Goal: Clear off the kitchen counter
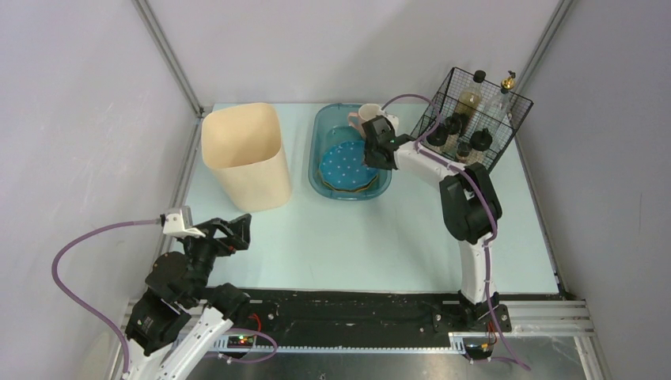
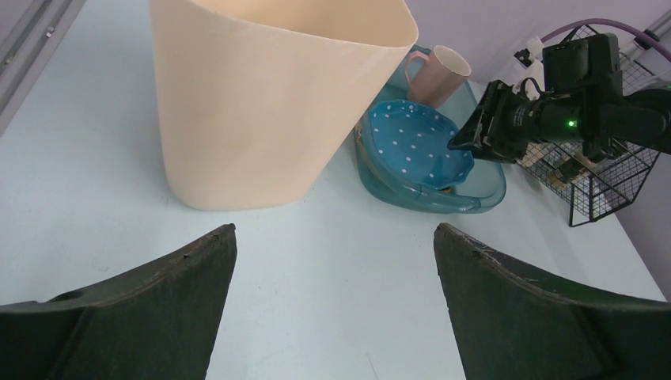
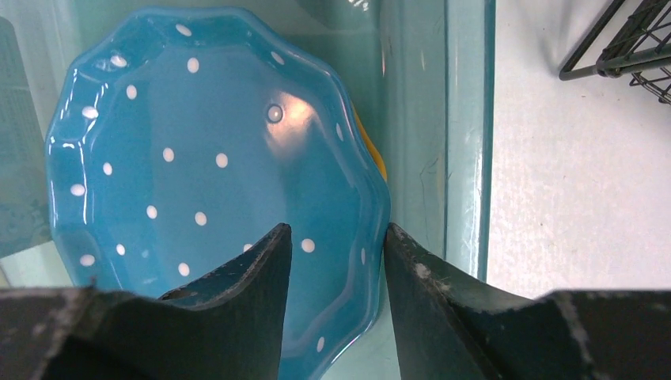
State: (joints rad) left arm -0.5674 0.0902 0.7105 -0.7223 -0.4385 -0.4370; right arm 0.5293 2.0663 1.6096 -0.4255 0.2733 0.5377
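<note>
The pale light-blue kitchen counter [image 1: 356,237] holds a teal basin [image 1: 320,131]. A blue white-dotted plate [image 1: 344,165] lies in the basin on a yellow plate [image 3: 378,158], with a pink mug [image 1: 365,119] at the basin's far end. My right gripper [image 1: 376,158] hangs over the basin's right side. In the right wrist view it [image 3: 338,233] is open, its fingers standing either side of the blue plate's [image 3: 206,158] right rim. My left gripper [image 1: 237,229] is open and empty above the counter at the near left, its jaws wide apart [image 2: 335,237].
A tall beige bin [image 1: 244,154] stands left of the basin. A black wire basket [image 1: 475,119] with several bottles and jars stands at the far right corner. Metal rails edge the counter and a black strip runs along its front.
</note>
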